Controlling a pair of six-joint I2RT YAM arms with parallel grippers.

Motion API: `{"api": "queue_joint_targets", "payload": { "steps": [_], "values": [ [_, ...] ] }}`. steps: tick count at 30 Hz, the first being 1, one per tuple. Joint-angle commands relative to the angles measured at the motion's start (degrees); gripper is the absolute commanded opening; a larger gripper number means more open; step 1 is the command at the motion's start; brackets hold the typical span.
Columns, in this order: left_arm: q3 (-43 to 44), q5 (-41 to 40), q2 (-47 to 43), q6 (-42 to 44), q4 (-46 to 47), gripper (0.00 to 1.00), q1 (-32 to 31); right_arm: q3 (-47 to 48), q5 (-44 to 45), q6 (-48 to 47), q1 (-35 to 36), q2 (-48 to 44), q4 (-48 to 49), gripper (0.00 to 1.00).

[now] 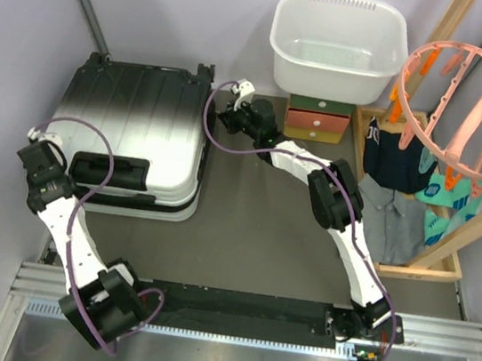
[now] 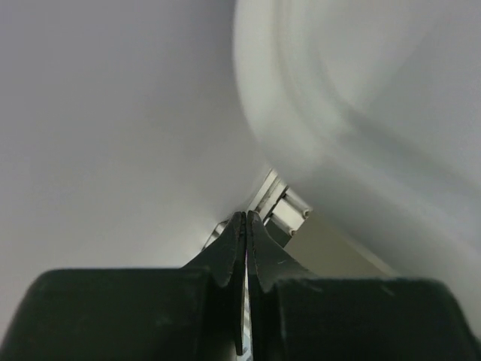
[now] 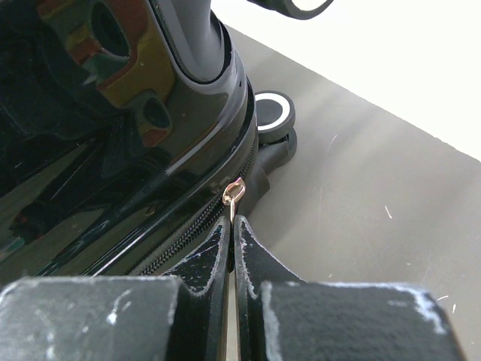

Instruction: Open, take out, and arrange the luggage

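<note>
The luggage [image 1: 136, 125] lies flat and zipped shut at 10 o'clock on the counter [image 1: 267, 247], wheels toward 12. You're on the opening step. Your right fingers [image 3: 207, 259] are pressed together on the zipper pull [image 3: 234, 192] by the wheel [image 3: 272, 111] corner. Your left fingers [image 2: 225, 252] are closed at the case's 9 o'clock edge; I can't tell what they pinch. Next, I judge, drag the pull steadily along the seam. The basket [image 1: 281, 56] and drawer box [image 1: 319, 120] at 1 o'clock sit near that wrist.

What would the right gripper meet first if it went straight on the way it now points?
The zipper pull on the luggage, just ahead of the right gripper; they may already touch.
</note>
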Motion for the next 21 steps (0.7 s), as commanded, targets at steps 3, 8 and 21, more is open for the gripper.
{"api": "queue_joint_targets", "payload": {
  "steps": [3,8,21],
  "values": [
    [-0.7,8.3,6.3,-4.3,13.2,0.00,0.2,-0.3,-2.2,0.4,1.8,-6.7,1.5,0.00],
    [4.1,13.3,16.1,-7.2,15.4,0.00,0.0,-2.7,-1.7,-0.1,1.7,-8.8,1.5,0.00],
    [22.0,5.5,34.7,-3.1,19.5,0.06,-13.2,-3.7,-2.4,1.3,1.6,-10.2,-1.9,0.00]
  ]
}}
